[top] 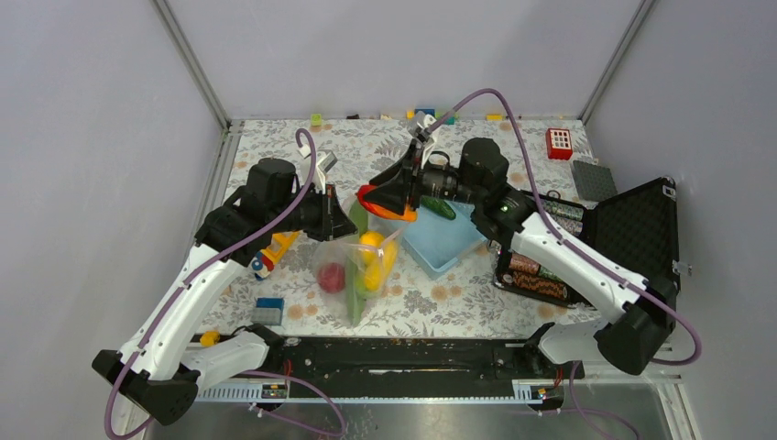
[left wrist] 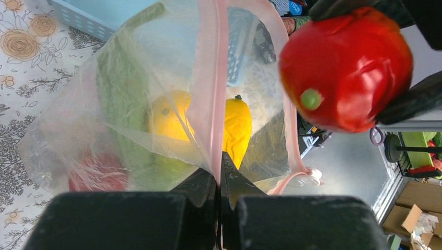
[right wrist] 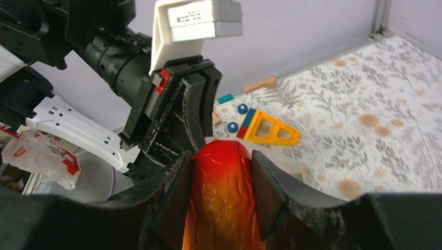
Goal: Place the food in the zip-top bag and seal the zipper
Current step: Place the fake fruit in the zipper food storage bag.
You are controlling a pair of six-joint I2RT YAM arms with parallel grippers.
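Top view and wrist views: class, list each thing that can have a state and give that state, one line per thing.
left hand: shut on zipper
right hand: shut on red fruit
zipper: unsealed
bag: open, partly filled
red fruit: held near bag mouth, not inside
lemon: inside bag
apple: inside bag
cucumber: in basket, outside bag
black case: lid open

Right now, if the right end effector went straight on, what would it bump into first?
Probably the left end effector, straight ahead and shut on the bag's zipper. The red fruit that the right end effector holds would touch first. Depth is unclear, though.
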